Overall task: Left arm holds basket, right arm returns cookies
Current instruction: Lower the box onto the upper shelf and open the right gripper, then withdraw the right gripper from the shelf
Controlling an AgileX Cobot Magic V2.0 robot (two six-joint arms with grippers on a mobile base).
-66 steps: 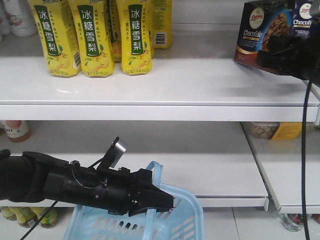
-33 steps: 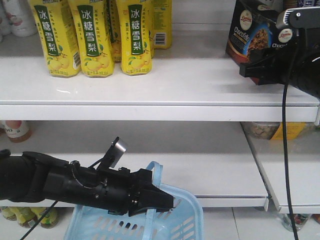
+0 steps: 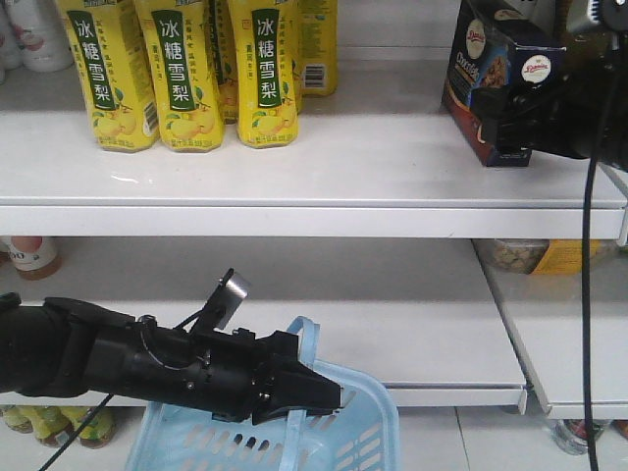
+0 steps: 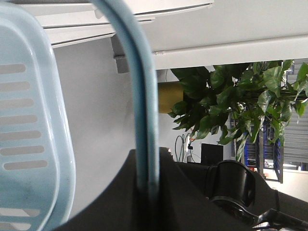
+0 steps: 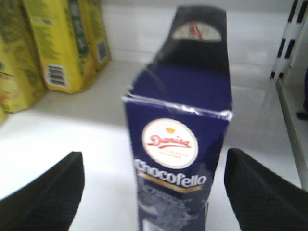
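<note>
Navy cardboard marks the cookies (image 3: 496,83), an upright box standing on the upper white shelf (image 3: 314,172) at its right end, well apart from the yellow drink cartons (image 3: 186,74) to the left. By the look of it the return is nearly done: the box is on the shelf, out of the basket (image 3: 339,427), and what seems left is for the right arm (image 3: 589,108) to back away. In the right wrist view the right pincer (image 5: 154,192) is spread wide, its two black fingers (image 5: 45,197) standing off either side of the box without touching it, so it holds nothing. Its narrow face shows a round white-and-red logo, the word "Chocofello" in white beneath, and a creased top edge with a bent flap behind. Lower down, the left arm (image 3: 147,363) reaches across in front of the lower shelf, and the left pincer (image 3: 309,392) is closed on the flat light blue loop handle (image 4: 144,120) of the basket; the left wrist view shows that handle running down into the dark jaws, with the slotted basket wall beside it.
</note>
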